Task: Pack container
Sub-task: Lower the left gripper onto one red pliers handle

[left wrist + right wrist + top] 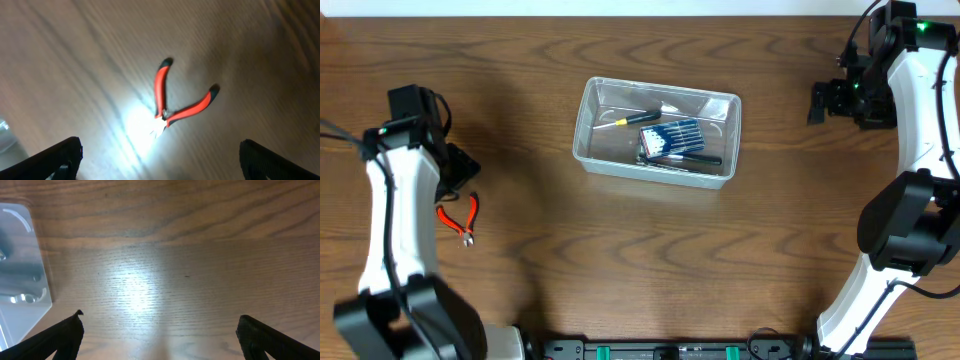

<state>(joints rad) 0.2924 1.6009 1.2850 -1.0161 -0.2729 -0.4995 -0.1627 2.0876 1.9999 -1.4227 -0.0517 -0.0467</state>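
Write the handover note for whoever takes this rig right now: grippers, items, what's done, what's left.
Left gripper: open, empty, hovering above the red pliers, which lie on the table left of the container.
Right gripper: open, empty, over bare table right of the container.
Done: yellow-handled screwdriver, blue tool set and a black tool lie in the container.
Left: pick up the pliers and put them in.

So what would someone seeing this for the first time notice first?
Probably the red-handled pliers, lying alone on the wooden table just in front of the open left gripper. Next comes the clear container at the middle of the table, which holds a yellow-handled screwdriver and a blue pack.
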